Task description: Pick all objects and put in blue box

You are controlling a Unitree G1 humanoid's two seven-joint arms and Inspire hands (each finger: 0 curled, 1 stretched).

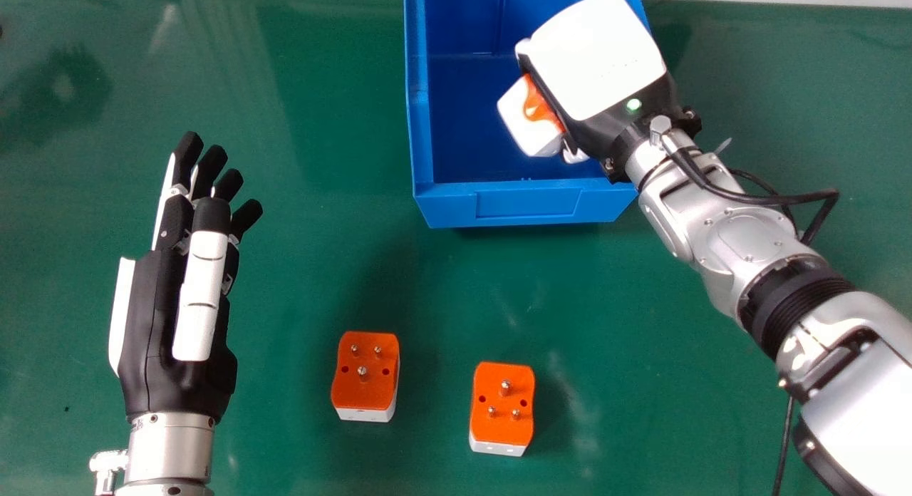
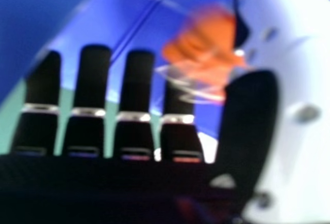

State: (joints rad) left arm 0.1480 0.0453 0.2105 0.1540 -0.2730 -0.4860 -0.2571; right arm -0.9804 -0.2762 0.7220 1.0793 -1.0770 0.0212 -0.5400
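Hovering over the blue box (image 1: 420, 125), the right hand (image 1: 598, 61) has curled fingers, with an orange-and-white adapter (image 1: 531, 125) near its thumb. The left hand (image 1: 160, 311), fingers extended, is left of two adapters (image 1: 365, 382).

Blue box (image 1: 527, 204): upright, open-topped. Left adapter (image 1: 365, 393): orange face up (three metal pins, all standing), white body below. Right adapter (image 1: 501, 425): likewise pins up, pin pattern reversed, near the left one. Third adapter (image 1: 531, 122): orange and white, tilted, above the box's floor.
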